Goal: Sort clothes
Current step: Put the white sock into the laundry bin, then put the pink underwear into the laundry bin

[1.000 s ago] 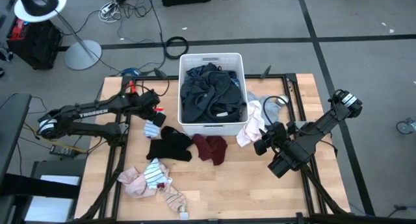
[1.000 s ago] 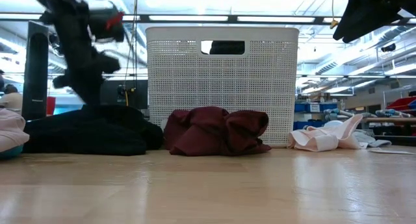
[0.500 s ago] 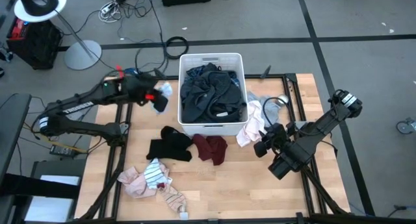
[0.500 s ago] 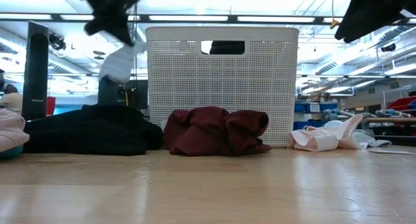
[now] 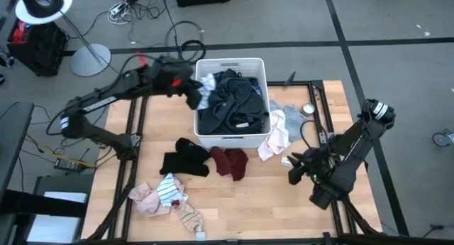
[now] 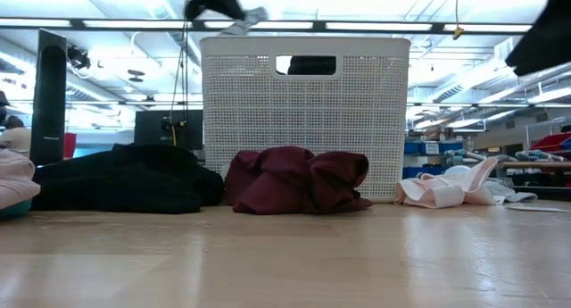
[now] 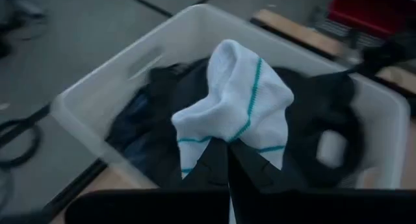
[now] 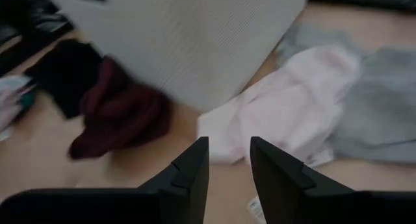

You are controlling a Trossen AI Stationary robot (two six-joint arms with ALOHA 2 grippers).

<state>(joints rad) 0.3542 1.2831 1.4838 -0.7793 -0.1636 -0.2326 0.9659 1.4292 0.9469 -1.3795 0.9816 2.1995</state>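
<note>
The left claw [image 7: 227,160], pinched shut on a white sock [image 7: 233,113] with teal stripes, has swung up from the bench [image 5: 255,209] to hang over the basket's [image 5: 259,65] rim; release looks imminent; the right claw [image 8: 226,160], parted and empty, has drawn back from the pink garment [image 8: 286,107].

maroon garment [image 6: 299,180], white basket [image 6: 304,112], black garment [image 6: 125,178]

White slotted basket [image 5: 259,69] at table's [image 5: 269,202] far edge; floor lamp base [image 5: 90,60], cable coil [image 5: 191,51] beyond.
</note>
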